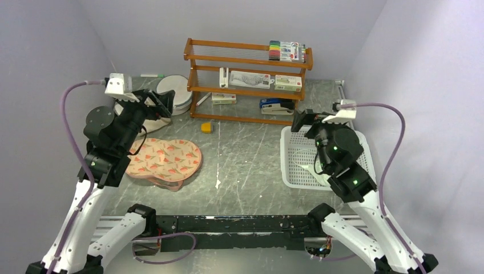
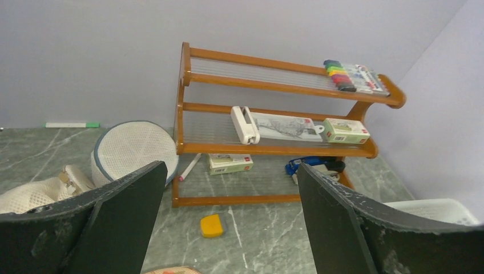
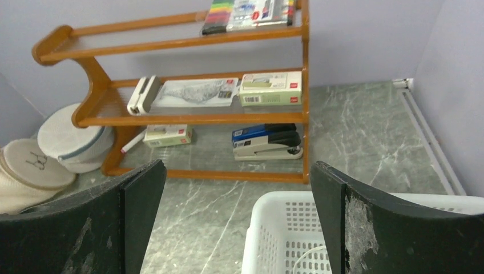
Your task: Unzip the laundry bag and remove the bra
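A grey marbled table (image 1: 245, 154) fills the pale-walled booth, with a wooden shelf rack (image 1: 248, 85) along the back. A white basket (image 1: 287, 162) sits at the right, beneath the right arm. A peach carrot-print case (image 1: 165, 160) lies at the left. The laundry bag (image 1: 178, 91) is in the far left corner, its domed half propped against the rack's end. The left gripper (image 2: 231, 171) and right gripper (image 3: 238, 165) both gape wide, holding nothing. A small yellow sponge (image 1: 206, 127) lies before the rack.

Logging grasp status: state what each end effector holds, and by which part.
Nothing is held. The left end effector and the right end effector are both open with nothing between their fingers; the laundry bag lies ungrasped.
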Robot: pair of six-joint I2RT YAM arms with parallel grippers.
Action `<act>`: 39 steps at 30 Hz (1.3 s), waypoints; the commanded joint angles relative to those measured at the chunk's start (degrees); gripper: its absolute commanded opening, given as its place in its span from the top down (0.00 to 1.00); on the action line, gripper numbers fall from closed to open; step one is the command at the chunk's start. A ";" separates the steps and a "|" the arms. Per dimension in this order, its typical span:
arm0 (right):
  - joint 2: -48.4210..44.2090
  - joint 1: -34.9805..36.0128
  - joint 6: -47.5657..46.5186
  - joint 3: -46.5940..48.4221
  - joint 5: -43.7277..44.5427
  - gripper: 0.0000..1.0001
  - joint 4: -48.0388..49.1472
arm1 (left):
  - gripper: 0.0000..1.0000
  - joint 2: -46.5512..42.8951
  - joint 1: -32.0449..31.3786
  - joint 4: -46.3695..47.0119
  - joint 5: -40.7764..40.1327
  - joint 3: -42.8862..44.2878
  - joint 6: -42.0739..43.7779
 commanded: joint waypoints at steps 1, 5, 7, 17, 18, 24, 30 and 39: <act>4.23 2.97 2.53 2.88 4.33 0.00 -1.37 | 0.04 2.33 -2.44 4.12 -4.51 -0.54 4.96; 8.84 5.62 5.68 4.08 7.19 0.00 -2.11 | 0.05 4.47 -4.49 6.78 -8.33 -1.23 8.29; 11.10 6.73 6.99 4.69 8.13 0.00 -2.46 | 0.05 5.43 -5.37 8.19 -10.76 -1.88 9.78; 22.22 10.10 13.57 10.18 9.46 0.00 -9.05 | 0.06 12.39 -6.92 12.53 -22.60 -2.84 13.00; 22.98 10.26 14.52 10.74 10.00 0.00 -10.07 | 0.06 13.29 -6.36 12.73 -23.83 -2.84 12.64; 25.56 10.80 16.37 11.10 11.30 0.00 -12.45 | 0.06 20.39 -1.88 9.96 -26.75 -0.55 9.64; 24.67 11.06 15.46 8.54 12.76 0.00 -10.28 | 0.06 27.57 4.09 5.90 -29.68 2.27 6.20; 23.34 11.12 12.24 4.29 16.15 0.00 -4.61 | 0.06 35.29 11.15 4.63 -28.87 3.56 4.43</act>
